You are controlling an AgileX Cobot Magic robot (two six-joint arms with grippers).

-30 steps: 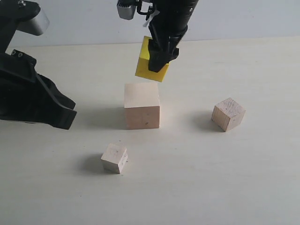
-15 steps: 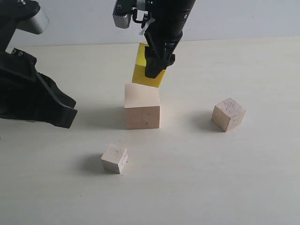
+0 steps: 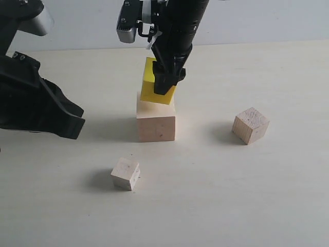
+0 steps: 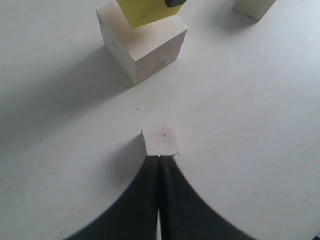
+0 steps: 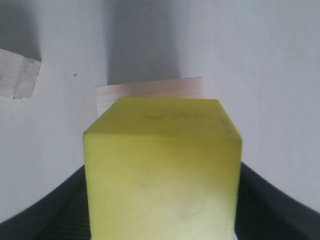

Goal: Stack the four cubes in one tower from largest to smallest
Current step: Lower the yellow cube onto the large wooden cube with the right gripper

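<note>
The yellow cube (image 3: 148, 85) hangs slightly tilted just over the top of the large pale wooden cube (image 3: 156, 122), and I cannot tell whether they touch. My right gripper (image 3: 162, 86) is shut on the yellow cube, reaching down from above. In the right wrist view the yellow cube (image 5: 160, 150) fills the space between the jaws, with the large cube (image 5: 150, 90) showing behind it. The medium wooden cube (image 3: 250, 125) lies to the right. The small wooden cube (image 3: 125, 173) lies in front. My left gripper (image 4: 160, 159) is shut and empty, its tips well above the table.
The left arm's black body (image 3: 36, 103) takes up the left side of the table. The pale tabletop (image 3: 231, 195) runs back to a light wall. Another pale cube (image 5: 17, 75) shows at the edge of the right wrist view.
My right gripper has carried the yellow cube left and down, from behind the large cube to just above its top. The left arm has not moved.
</note>
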